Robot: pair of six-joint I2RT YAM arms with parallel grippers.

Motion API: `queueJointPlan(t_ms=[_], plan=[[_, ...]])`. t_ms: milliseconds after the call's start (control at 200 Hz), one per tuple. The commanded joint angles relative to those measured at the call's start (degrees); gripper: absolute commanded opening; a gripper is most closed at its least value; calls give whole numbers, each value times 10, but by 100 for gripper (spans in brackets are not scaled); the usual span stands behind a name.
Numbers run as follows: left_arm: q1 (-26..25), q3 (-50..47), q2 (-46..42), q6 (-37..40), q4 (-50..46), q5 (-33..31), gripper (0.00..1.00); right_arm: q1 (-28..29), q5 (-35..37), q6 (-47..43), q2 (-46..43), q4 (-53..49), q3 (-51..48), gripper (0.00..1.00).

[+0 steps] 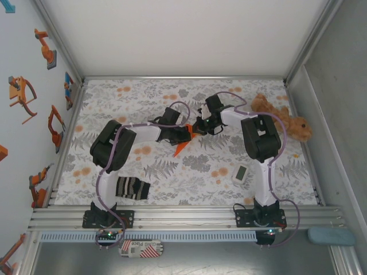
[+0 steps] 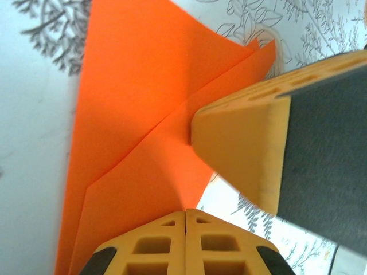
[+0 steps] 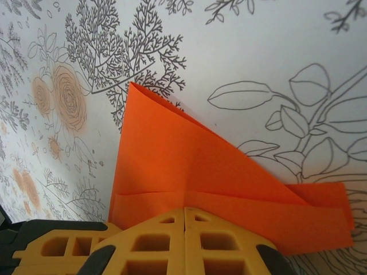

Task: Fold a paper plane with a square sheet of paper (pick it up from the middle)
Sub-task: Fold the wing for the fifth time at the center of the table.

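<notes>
Folding looks partway done: your left end effector [image 2: 186, 243] and right end effector [image 3: 184, 240] both are shut on top of the thin orange folded paper sheet [image 1: 181, 149], mid flower-print tabletop [image 1: 218, 172]. Next, I think, gently press the crease flat.

striped card [image 1: 140, 247] — "Place", rest blurred

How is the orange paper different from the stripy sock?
The orange paper is one plain bright colour; the stripy sock has black and white bands. The paper is folded to a sharp point with creases; the sock is a soft rectangle. The paper is held down by the left gripper and the right gripper; the sock lies untouched near the front edge of the flowery table cover. Both are thin, flat things.
</notes>
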Motion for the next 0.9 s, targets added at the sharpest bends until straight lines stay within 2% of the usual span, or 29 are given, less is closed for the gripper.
queueJointPlan(t_ms=[0,195,396,451,571,741,821,896], plan=[[-6,-58,-37,18,-83,-24,1,1,60,-19,31,-43,4,0],[-18,-126,-128,16,-112,-43,4,2,47,-29,19,-47,10,0],[-12,-127,-222,24,-152,-92,12,9,-2,-32,-47,-48,24,0],[-6,-124,-248,27,-160,-107,19,15,3,-31,-71,-58,29,3],[12,-125,-298,35,-185,-148,39,29,47,-15,-120,-75,27,18],[50,-148,-367,42,-215,-228,74,56,184,31,-165,-112,6,34],[71,-168,-397,43,-216,-251,84,75,247,66,-177,-129,-1,43],[91,-186,-420,43,-214,-265,92,94,274,105,-184,-123,-11,53]])
